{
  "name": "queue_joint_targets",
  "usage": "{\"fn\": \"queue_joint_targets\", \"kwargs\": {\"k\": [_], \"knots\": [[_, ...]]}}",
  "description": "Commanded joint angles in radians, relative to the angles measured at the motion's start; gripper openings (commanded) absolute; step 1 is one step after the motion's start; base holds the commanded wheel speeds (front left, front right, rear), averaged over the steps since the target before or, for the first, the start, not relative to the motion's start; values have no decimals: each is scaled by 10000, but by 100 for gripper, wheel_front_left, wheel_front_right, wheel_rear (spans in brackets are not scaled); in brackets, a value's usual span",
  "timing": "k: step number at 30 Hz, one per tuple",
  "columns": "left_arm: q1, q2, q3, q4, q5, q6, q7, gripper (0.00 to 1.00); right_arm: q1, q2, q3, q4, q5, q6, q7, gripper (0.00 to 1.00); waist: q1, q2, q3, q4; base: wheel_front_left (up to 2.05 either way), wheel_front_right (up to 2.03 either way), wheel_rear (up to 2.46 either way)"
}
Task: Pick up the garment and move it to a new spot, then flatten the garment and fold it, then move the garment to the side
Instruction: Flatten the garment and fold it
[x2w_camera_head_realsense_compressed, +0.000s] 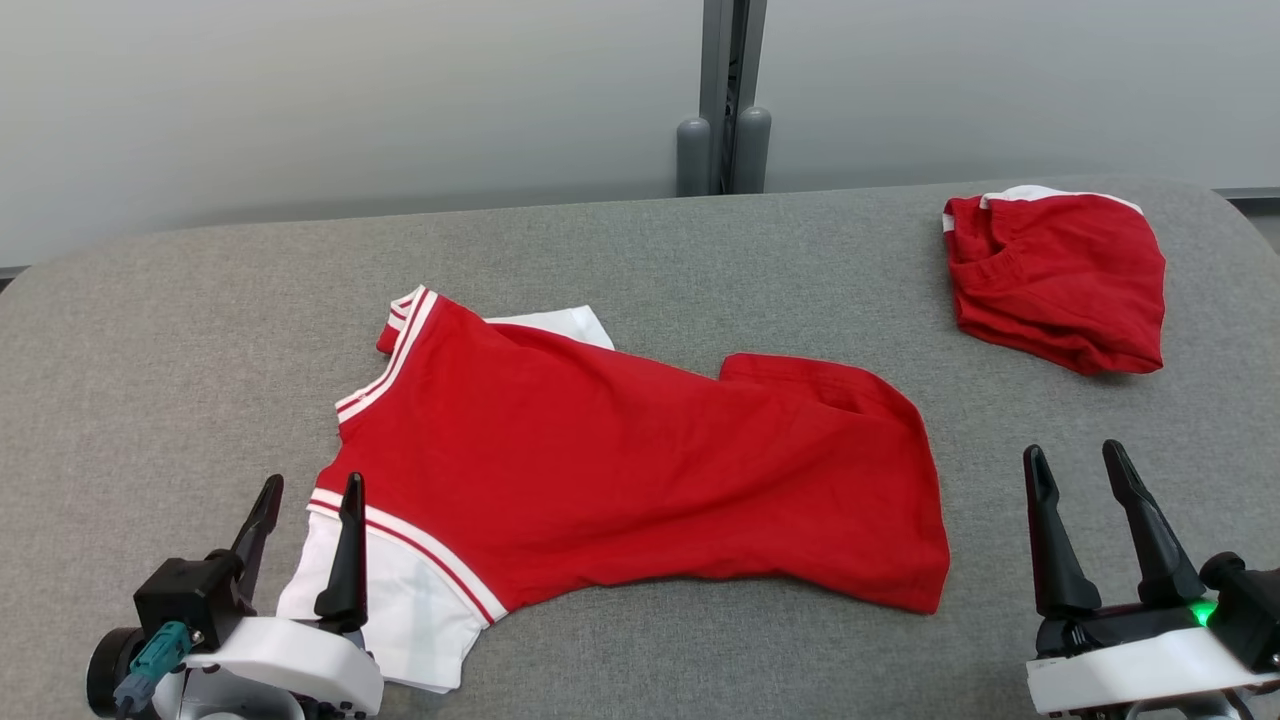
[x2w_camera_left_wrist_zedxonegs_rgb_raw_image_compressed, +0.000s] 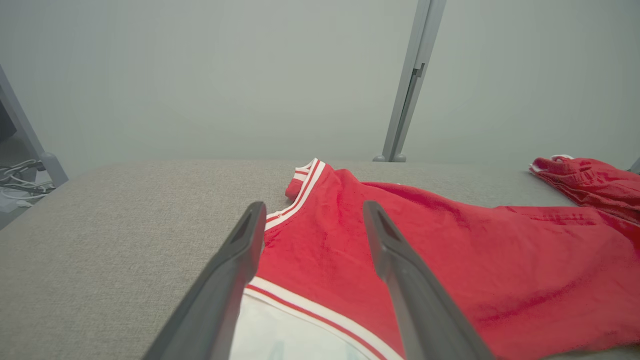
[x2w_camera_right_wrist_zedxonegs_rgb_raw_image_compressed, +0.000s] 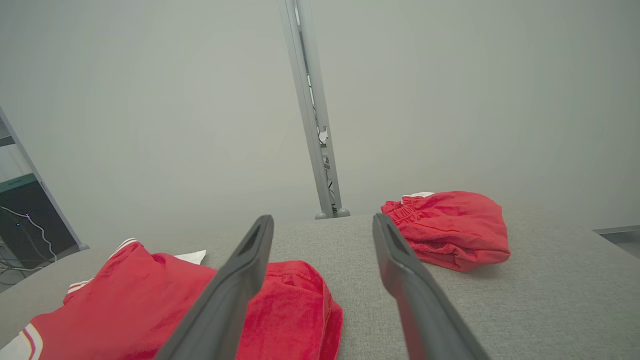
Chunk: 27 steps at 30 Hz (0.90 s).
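The grey tabletop (x2w_camera_head_realsense_compressed: 160, 350) carried a red shirt (x2w_camera_head_realsense_compressed: 620, 470) spread at its middle, long axis running left to right, white sleeves to the left and hem to the right. A bundled red garment (x2w_camera_head_realsense_compressed: 1060, 285) lay far right. The left end effector (x2w_camera_head_realsense_compressed: 312, 485), fingers apart, stood at the near sleeve. The right end effector (x2w_camera_head_realsense_compressed: 1075, 452), fingers apart, stood just right of the hem, holding nothing.

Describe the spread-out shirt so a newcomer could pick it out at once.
On the grey table, look at the middle. The shirt lies spread out there, red with white sleeves and striped trim. The other red garment, at the far right, is bunched up.
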Motion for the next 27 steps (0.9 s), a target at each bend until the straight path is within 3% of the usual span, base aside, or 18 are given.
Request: {"fn": "queue_joint_targets", "kwargs": {"k": [1,22,27], "knots": [[-175,39,53,62,80,-36,-54,100,-31,-22,-43,-5,-52,4,-29,100,0,-1,-12,19,0,0,0],[-179,-214,324,374,261,-355,-94,100,-113,-43,-25,85,-11,4,-29,100,0,-1,-124,107,0,0,0],[-10,-245,335,595,127,-435,-42,100,31,-142,221,840,251,4,228,100,0,-1,-143,137,0,0,0]]}}
